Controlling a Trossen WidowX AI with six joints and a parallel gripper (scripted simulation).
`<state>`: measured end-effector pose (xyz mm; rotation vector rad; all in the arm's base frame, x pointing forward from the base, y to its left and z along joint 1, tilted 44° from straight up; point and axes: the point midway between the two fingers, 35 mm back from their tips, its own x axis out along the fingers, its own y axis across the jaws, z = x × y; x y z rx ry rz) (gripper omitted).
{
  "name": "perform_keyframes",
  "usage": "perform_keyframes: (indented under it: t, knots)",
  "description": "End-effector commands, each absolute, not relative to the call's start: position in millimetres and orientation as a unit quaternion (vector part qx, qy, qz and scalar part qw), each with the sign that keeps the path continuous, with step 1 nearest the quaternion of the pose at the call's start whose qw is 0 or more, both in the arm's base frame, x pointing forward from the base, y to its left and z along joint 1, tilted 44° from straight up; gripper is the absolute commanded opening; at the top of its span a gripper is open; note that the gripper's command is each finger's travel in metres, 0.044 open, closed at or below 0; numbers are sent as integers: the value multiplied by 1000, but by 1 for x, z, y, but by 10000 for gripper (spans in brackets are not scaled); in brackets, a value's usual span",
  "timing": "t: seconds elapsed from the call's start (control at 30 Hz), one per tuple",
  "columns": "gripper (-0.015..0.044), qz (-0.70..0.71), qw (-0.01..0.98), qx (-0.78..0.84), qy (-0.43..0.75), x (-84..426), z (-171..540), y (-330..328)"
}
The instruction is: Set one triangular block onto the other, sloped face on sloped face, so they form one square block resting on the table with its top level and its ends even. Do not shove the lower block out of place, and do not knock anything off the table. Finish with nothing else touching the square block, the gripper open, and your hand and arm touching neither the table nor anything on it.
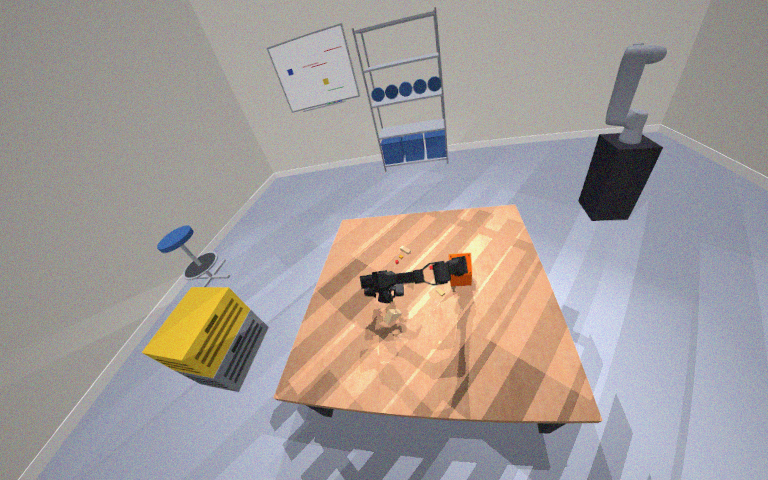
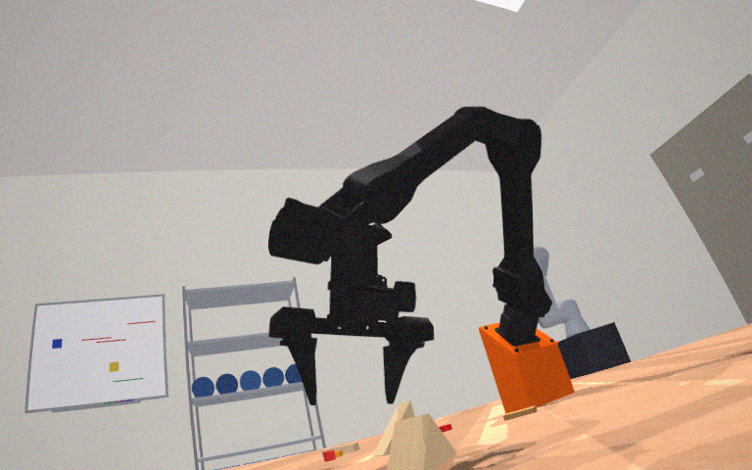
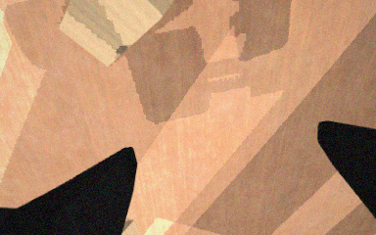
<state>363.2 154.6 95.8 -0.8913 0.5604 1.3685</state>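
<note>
Two pale wooden triangular blocks stand close together on the table [image 1: 340,368] [image 2: 660,401]. The nearer block [image 2: 418,446] partly hides the farther block [image 2: 395,428] in the exterior view. They are not stacked as a square block, and whether they touch is unclear. In the top view they show as one small pale cluster just in front of the hand. A pale block also shows at the top left of the wrist view, cut by the edge. My gripper [image 2: 352,402] [image 3: 225,143] is wide open and empty, pointing down above the table, with its fingertips clear of the blocks.
A red piece [image 1: 396,261] [image 2: 329,455], a yellow-orange piece [image 1: 400,256] [image 2: 339,452] and a pale strip [image 1: 405,250] [image 2: 350,447] lie behind. Another red piece [image 1: 431,267] [image 2: 446,428] and a pale strip [image 1: 440,292] [image 2: 520,413] lie nearer the orange base [image 1: 464,280] [image 2: 529,378].
</note>
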Motion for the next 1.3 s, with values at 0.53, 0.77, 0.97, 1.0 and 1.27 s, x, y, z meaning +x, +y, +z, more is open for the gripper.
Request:
perform_keyframes:
  t: [0.53, 0.77, 0.97, 1.0, 1.27]
  knots:
    - [440, 287, 256, -811, -440, 283, 81, 150]
    - [440, 209, 185, -832, -480, 267, 92, 149]
    - [440, 209, 185, -832, -480, 267, 92, 149]
    - [440, 209, 185, -832, -480, 267, 92, 149]
    - [440, 209, 185, -832, -480, 268, 92, 149]
